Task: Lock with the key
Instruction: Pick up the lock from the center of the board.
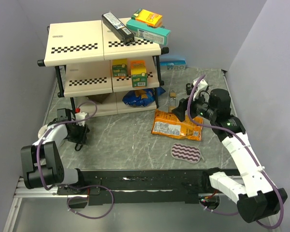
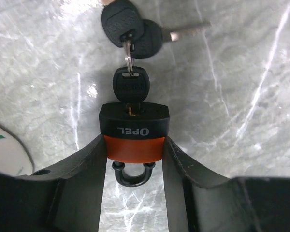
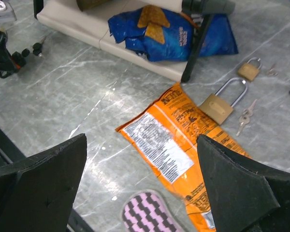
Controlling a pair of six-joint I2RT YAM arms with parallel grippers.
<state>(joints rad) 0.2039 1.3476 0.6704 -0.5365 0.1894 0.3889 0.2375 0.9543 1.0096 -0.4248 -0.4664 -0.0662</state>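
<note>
In the left wrist view a black and orange padlock (image 2: 134, 133) lies on the grey marble table. A black-headed key (image 2: 131, 84) sits in its keyhole, with two more keys (image 2: 130, 29) on the same ring beyond it. The black shackle (image 2: 132, 175) points back toward the wrist. My left gripper (image 2: 134, 152) is shut on the padlock, both fingers (image 2: 87, 183) pressing the sides of the orange body. From above, that gripper (image 1: 78, 128) is at the table's left, in front of the shelf. My right gripper (image 3: 142, 183) hangs open and empty over an orange snack bag (image 3: 179, 145).
A three-tier shelf (image 1: 101, 48) with boxes stands at the back left, a blue chip bag (image 3: 174, 34) on its bottom tier. A brass padlock (image 3: 217, 106) with keys (image 3: 245, 116) and a smaller padlock (image 3: 249, 70) lie beside the orange bag. A purple striped pad (image 1: 186, 152) lies nearer.
</note>
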